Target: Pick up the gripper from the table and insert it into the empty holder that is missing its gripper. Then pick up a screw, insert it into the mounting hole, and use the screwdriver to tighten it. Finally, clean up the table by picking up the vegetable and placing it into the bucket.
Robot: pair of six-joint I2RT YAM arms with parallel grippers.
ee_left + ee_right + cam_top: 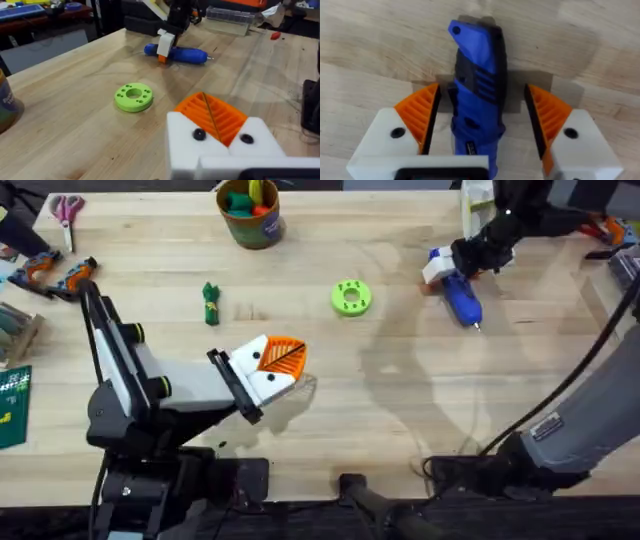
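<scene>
Tabletop — screwdriver (477,85) between gripper (482,117) pads

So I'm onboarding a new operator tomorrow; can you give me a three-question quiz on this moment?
1. True or false: the right gripper has its fingers open on either side of the screwdriver.
2. Where is the vegetable? A) inside the bucket B) on the table, left of the green disc C) in the left gripper
3. Fill in: the screwdriver lies ___ on the table.

Key: 1 true; 2 B; 3 flat.
</scene>
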